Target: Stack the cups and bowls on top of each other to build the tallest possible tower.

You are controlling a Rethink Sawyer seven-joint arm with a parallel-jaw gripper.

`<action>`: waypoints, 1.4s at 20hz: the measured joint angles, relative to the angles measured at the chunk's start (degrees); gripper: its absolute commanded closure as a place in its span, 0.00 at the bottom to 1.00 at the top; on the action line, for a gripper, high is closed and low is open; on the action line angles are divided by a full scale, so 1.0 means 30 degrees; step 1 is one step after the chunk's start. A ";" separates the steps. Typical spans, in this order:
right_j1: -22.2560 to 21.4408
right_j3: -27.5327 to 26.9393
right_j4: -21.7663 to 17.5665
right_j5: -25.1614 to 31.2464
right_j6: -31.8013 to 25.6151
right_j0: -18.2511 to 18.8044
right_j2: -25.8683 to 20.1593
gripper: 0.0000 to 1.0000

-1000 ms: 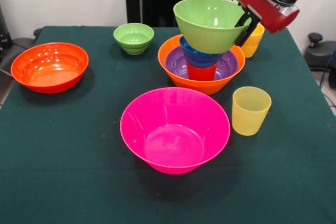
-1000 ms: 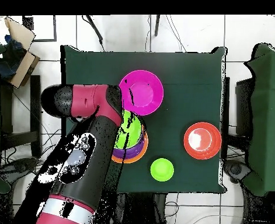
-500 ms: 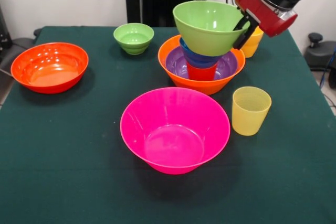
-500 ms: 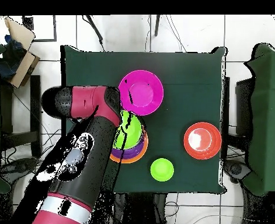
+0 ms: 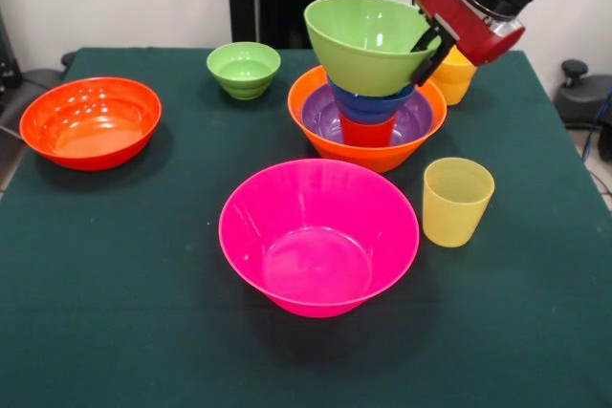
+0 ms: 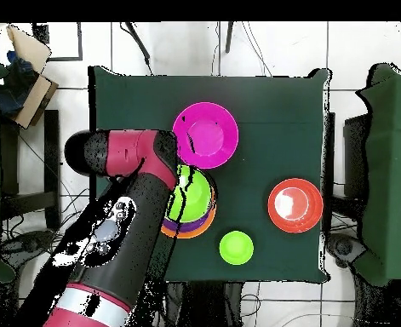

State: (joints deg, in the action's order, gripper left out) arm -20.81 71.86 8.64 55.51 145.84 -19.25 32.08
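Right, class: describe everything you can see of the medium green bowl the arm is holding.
The medium green bowl is glossy lime plastic, with a wide rim tapering to a narrow base. It sits tilted over the small blue bowl, which tops the tower. The tool grips its rim on the side toward the yellow cup. It looks empty.

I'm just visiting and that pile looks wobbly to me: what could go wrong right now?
The end effector grips the medium green bowl by one edge of its rim, and the bowl sits tilted on the tower. Let go like that, it might slide off. The small blue bowl rests on a narrow red-orange cup, so a nudge could tip everything.
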 measured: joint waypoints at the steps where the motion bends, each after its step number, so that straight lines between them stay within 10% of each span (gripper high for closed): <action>1: 0.0000 0.0054 -0.0002 0.0000 0.0000 -0.0001 0.0017 1.00; 28: -0.0023 0.1379 0.0979 -0.1045 0.0000 -0.0002 0.0061 1.00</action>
State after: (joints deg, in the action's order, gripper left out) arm -20.88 76.00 11.58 52.37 145.84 -19.25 32.26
